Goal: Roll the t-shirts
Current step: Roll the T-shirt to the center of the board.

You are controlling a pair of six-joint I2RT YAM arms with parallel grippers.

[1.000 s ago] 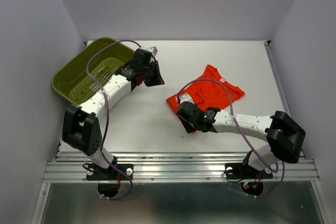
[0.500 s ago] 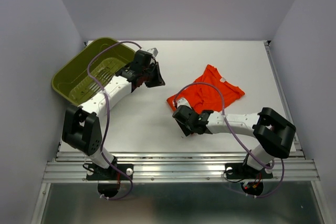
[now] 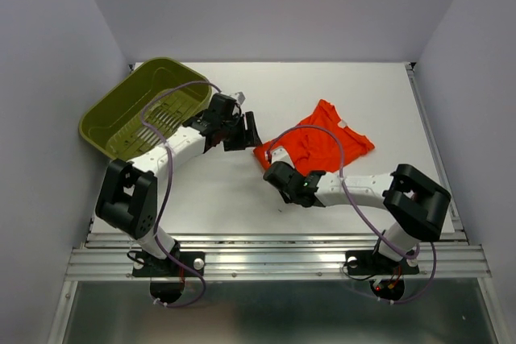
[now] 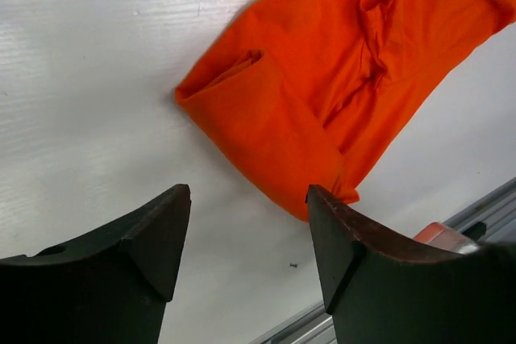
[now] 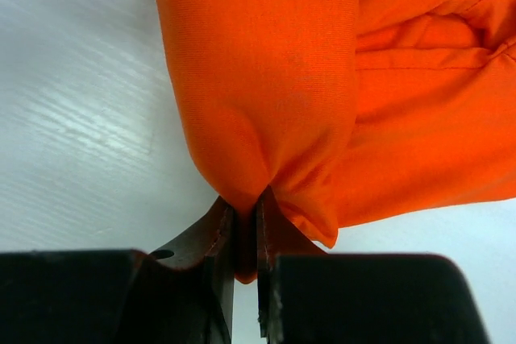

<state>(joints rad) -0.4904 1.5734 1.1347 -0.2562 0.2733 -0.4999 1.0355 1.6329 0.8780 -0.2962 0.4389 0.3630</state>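
Counter (image 3: 363, 94): white and flat, carrying every item below and running under both grippers. It is serving as the rolling surface, so the cloth is lying on it rather than being lifted clear. Basket (image 3: 113, 94): olive-green, slotted plastic, sitting behind the left gripper (image 3: 242, 128) on its outer side, well apart from the cloth. It is playing no part at this step and is probably waiting to take finished rolls. T-shirt (image 3: 322, 138): bright orange-red, lying crumpled and partly doubled over on itself, not yet rolled. In the left wrist view its folded corner is lying just ahead of the left gripper (image 4: 246, 215), and one bunched edge is sitting inside the right gripper (image 3: 278, 173). Left gripper: its jaws are standing apart with nothing but bare counter between them, hovering just short of the t-shirt (image 4: 339, 78). By its aim, it is likely lining up on that corner so the edge can be held at two places. Right gripper (image 5: 244, 215): its jaws are clamping a small pinch of the t-shirt (image 5: 274, 78), with the fabric puckering into the gap and fanning out ahead of it. This grip is probably anchoring the edge for pulling flat or for starting the roll. With so little cloth held, it is risking a slip under tension.
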